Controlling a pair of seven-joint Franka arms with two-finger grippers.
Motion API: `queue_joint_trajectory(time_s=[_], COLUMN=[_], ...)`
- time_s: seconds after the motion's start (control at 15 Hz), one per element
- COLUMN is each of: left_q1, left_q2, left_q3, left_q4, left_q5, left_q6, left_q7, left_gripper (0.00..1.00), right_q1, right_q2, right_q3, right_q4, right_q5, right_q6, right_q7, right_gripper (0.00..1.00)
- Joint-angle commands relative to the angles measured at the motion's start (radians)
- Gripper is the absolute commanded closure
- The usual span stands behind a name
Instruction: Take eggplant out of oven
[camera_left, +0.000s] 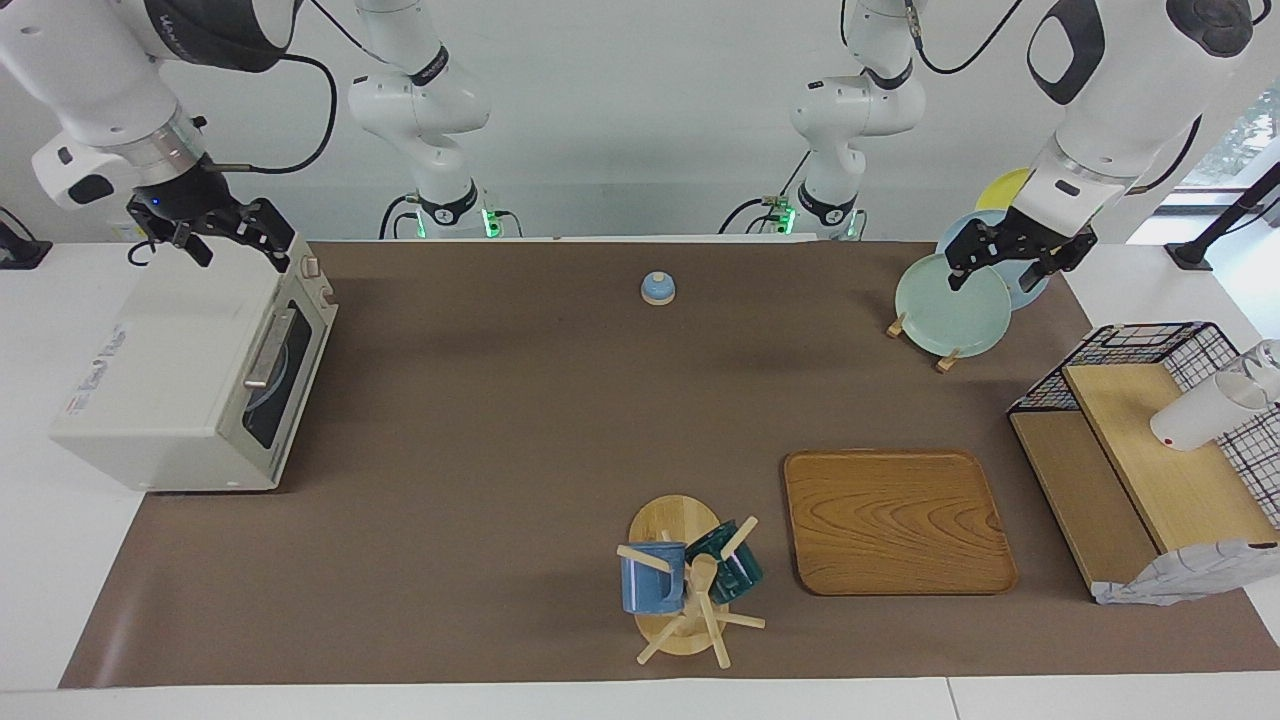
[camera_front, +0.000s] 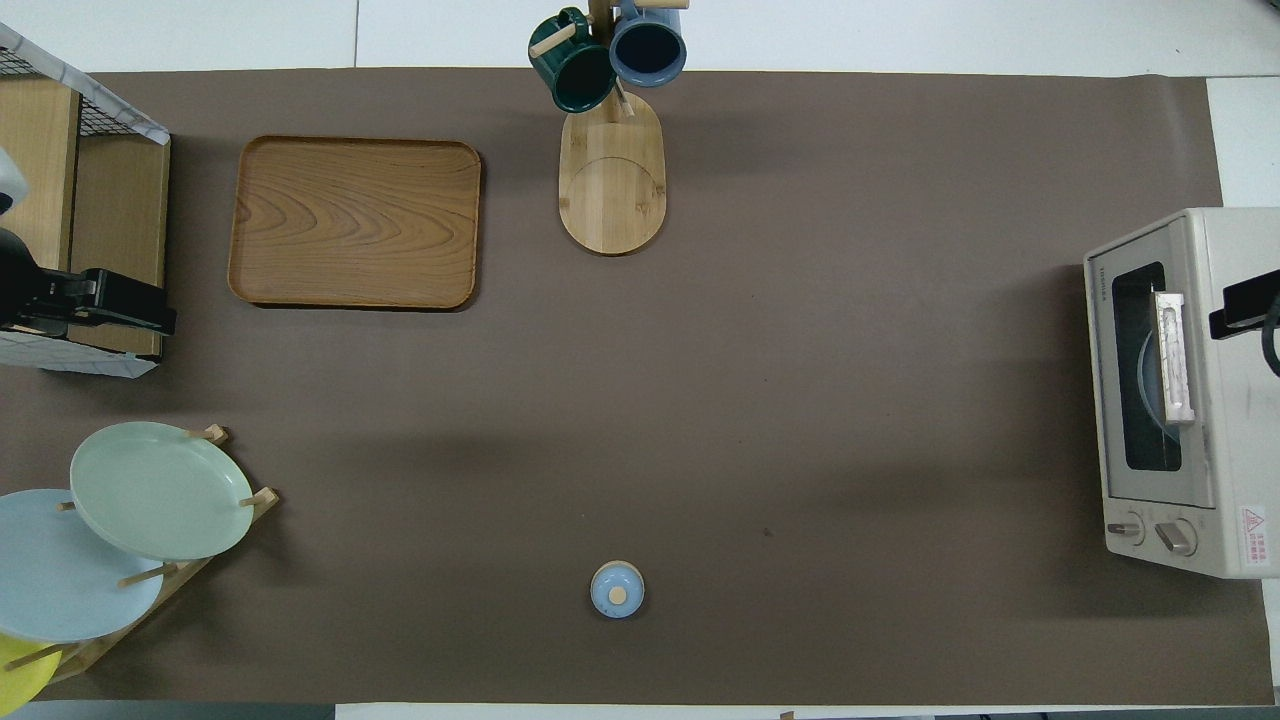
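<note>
The off-white oven (camera_left: 170, 390) stands at the right arm's end of the table, its door shut and its metal bar handle (camera_left: 268, 350) facing the table's middle. It also shows in the overhead view (camera_front: 1235, 420). Through the dark glass (camera_front: 1140, 370) I see only the curved pale edge of a plate. The eggplant is hidden. My right gripper (camera_left: 240, 255) hangs open and empty over the oven's top, above the end farther from the robots. My left gripper (camera_left: 995, 275) hangs open and empty by the basket shelf.
A plate rack (camera_left: 945, 362) holds green (camera_left: 950, 305), blue and yellow plates. A wooden tray (camera_left: 895, 520), a mug tree (camera_left: 685, 580) with two mugs, and a small blue lid (camera_left: 658, 288) lie mid-table. A black wire basket shelf (camera_left: 1150, 450) holds a white cup (camera_left: 1205, 410).
</note>
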Motion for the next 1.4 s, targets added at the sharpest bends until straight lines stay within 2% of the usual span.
queue_joint_trajectory(time_s=[0.0,0.47,0.53,0.6,0.67,1.0,1.33], left_q1=[0.003,0.003,0.003,0.003,0.003,0.003,0.003], left_q2=[-0.007,-0.007,-0.007,-0.007,-0.007,-0.007,-0.007], left_q3=[0.0,0.0,0.0,0.0,0.0,0.0,0.0], left_q4=[-0.004,-0.004,-0.004,-0.004,-0.004,-0.004,-0.004], left_q5=[0.018,0.018,0.018,0.018,0.018,0.018,0.018], left_q6=[0.002,0.002,0.002,0.002,0.002,0.002,0.002], left_q7=[0.008,0.008,0.008,0.008,0.008,0.008,0.008], left_gripper=[0.0,0.0,0.0,0.0,0.0,0.0,0.0], right_q1=[-0.005,-0.02,-0.016,-0.005,0.0,-0.008,-0.029], right_q2=[-0.015,-0.017,-0.022,-0.022,-0.025,-0.11,-0.106], right_q3=[0.005,0.014,0.014,0.009,0.009,0.008,0.008], right_q4=[-0.021,-0.021,-0.023,-0.027,-0.046,-0.268,-0.328], right_q5=[-0.005,0.004,0.004,0.006,0.004,-0.022,-0.102], right_q6=[0.019,0.019,0.022,0.034,0.048,0.212,0.318], right_q7=[-0.024,-0.025,-0.027,-0.022,-0.021,-0.018,0.002], right_gripper=[0.0,0.0,0.44,0.79,1.0,1.0,1.0])
